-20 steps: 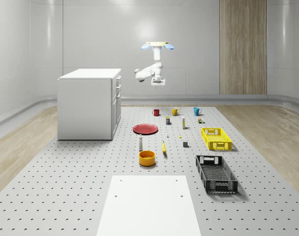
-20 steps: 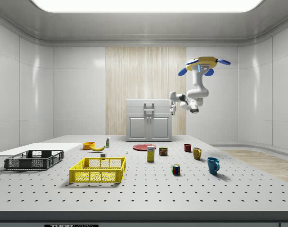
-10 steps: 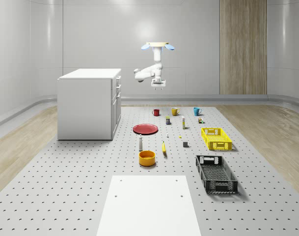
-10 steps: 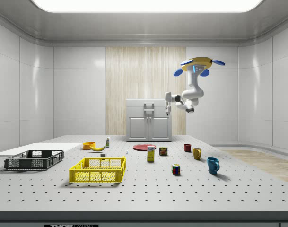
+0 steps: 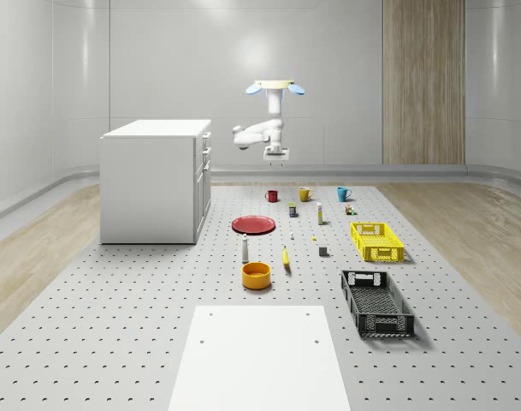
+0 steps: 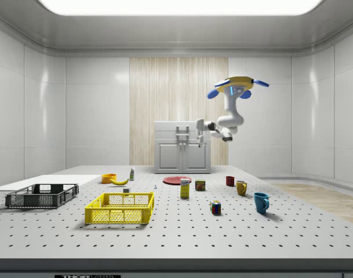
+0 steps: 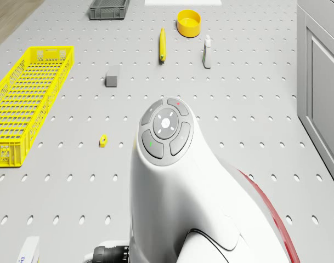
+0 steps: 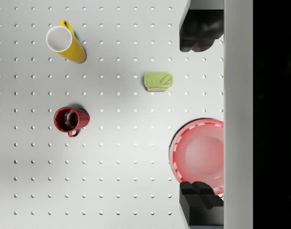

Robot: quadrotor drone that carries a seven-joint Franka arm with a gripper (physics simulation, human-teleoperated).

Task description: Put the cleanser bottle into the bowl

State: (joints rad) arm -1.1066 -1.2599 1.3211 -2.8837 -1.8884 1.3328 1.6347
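The drone (image 5: 275,86) hovers high above the far end of the pegboard table (image 5: 115,325), well beyond the bowl (image 5: 256,274), with the arm folded beneath it. In the wrist view the gripper (image 8: 201,114) points straight down, its two dark fingers (image 8: 199,29) spread wide with nothing between them — empty and released. Below it lie the red plate (image 8: 198,155), a red mug (image 8: 69,119), a yellow mug (image 8: 65,42) and a small green tin (image 8: 158,80).

The cleanser bottle (image 5: 245,249) stands upright just behind the bowl, on the plate's side of it, near but apart from it — untouched. The drone view confirms it: bottle (image 7: 207,52) beside the yellow bowl (image 7: 188,23), a banana (image 7: 162,44) close to both.

So the task looks barely begun. By these pictures the whole job remains: approach the bottle, descend, grasp it, lift, and set it in the bowl.
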